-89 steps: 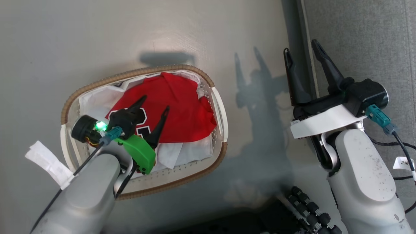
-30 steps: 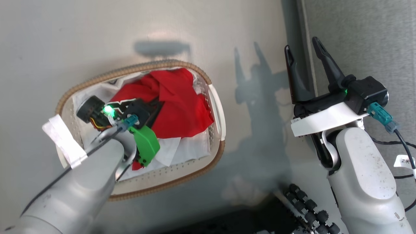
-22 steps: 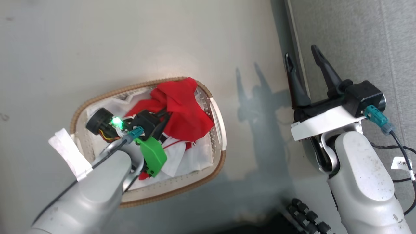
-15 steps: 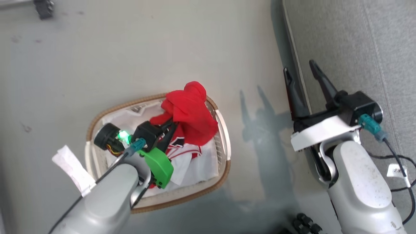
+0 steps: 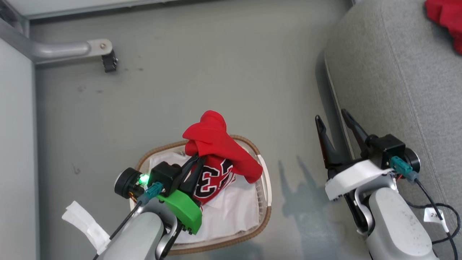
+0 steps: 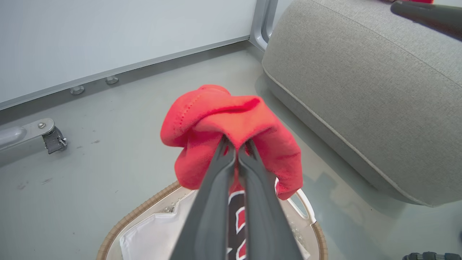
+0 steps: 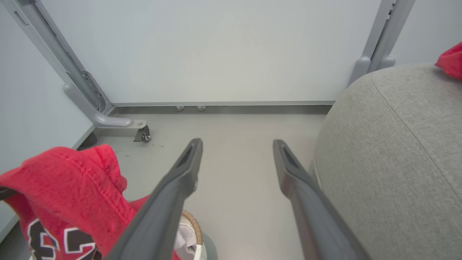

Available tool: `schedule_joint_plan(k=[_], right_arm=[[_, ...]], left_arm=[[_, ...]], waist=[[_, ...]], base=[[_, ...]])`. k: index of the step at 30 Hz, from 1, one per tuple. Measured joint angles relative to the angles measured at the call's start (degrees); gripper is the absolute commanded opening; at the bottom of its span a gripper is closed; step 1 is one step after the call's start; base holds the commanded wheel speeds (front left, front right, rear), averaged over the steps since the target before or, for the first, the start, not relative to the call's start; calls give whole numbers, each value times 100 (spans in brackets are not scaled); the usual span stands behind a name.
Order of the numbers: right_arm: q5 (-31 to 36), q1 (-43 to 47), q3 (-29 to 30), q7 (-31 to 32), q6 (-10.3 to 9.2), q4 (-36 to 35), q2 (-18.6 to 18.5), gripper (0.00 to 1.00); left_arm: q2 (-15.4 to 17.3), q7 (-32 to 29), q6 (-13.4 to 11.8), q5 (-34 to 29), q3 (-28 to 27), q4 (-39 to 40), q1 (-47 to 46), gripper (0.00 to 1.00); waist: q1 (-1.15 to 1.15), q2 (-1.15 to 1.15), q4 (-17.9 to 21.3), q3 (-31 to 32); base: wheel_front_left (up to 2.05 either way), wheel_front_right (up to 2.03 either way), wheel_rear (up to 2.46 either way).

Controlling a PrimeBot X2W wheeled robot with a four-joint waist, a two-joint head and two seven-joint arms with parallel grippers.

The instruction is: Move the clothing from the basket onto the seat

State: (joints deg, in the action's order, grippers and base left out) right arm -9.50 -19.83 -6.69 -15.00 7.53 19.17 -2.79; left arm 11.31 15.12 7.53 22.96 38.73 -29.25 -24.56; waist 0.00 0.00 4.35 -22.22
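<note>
The left pincer (image 5: 196, 159) is pinched fully together on a fold of the red jersey (image 5: 216, 144). In the left wrist view its two fingers (image 6: 216, 187) run side by side, and their tips are buried in the cloth, so the left pincer (image 6: 234, 142) grips the red jersey (image 6: 231, 115) at a bunched crease. The cloth humps up over the fingertips and drapes down on both sides. The part with the black-and-white "23" hangs below, over the middle of the basket (image 5: 265, 216). Its lower end reaches down toward the white sheet (image 5: 234, 213) lining the basket; whether it touches the sheet I cannot tell.

The basket stands on the grey floor (image 5: 180, 90), left of the seat (image 5: 389, 72) and apart from it.

The right pincer (image 5: 330, 115) is spread wide, holding and touching nothing. It hangs over the floor just beside the seat's left edge, fingers pointing to the far side. In the right wrist view the right pincer (image 7: 237, 141) has bare floor between its fingers, with the seat (image 7: 389, 151) to its right and the red jersey (image 7: 68, 173) low on its left above the basket (image 7: 193, 224) rim.

A second red garment (image 5: 445, 14) lies on the seat at its far right.
</note>
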Motion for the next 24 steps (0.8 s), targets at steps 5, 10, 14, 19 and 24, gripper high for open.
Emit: schedule_joint_plan(k=[5, 10, 14, 19, 24], right_arm=[[-2, 221, -20, 0, 0, 88, 0, 100], [-11, 433, -29, 0, 0, 145, 0, 100], [77, 553, -74, 0, 0, 154, 3, 100], [60, 687, -68, 0, 0, 187, 0, 100], [32, 822, -98, 0, 0, 210, -1, 100]], left_arm=[[-38, 0, 0, -147, -259, 349, 266, 0], [-89, 0, 0, -238, -515, 706, 525, 0], [-158, 0, 0, -265, -832, 959, 644, 0], [-220, 0, 0, -360, -1036, 1277, 694, 0], [-318, 1, 0, -397, -1206, 1619, 694, 0]], waist=[[0, 0, -129, 409], [0, 0, -227, 784], [0, 0, -281, 1041], [0, 0, -326, 1299], [0, 0, -360, 1513]], base=[[0, 0, 0], [0, 0, 0], [0, 0, 0], [0, 0, 0], [0, 0, 0]])
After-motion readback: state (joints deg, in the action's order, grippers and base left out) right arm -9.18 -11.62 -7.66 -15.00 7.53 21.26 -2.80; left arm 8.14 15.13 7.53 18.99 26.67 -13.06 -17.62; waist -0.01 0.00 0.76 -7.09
